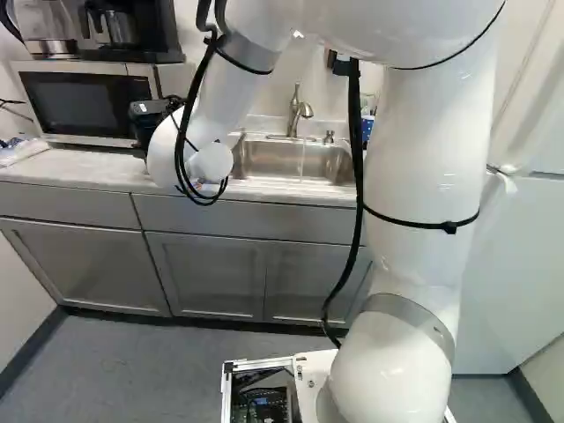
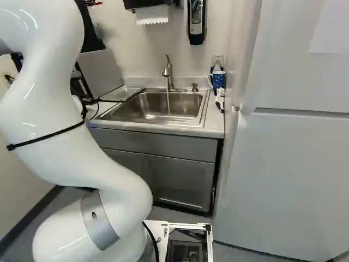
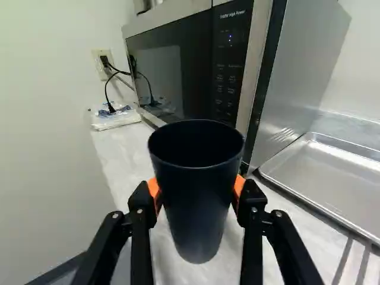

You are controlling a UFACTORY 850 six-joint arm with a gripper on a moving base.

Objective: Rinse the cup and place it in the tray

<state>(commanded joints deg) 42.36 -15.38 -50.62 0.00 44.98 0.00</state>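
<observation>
Water is being run from the faucet into the sink in the left base view, where the hand is mostly hidden by the arm. In the right base view, a blue dotted mug is seen beside the sink. In the wrist view, the dark cup is clasped between orange pads over the surface, near the metal tray.

There is one dark, tapered cup and one shallow, rectangular metal tray. There is one rectangular steel sink, one curved metal faucet, one boxy silver-and-black microwave and one white-dotted blue mug.
</observation>
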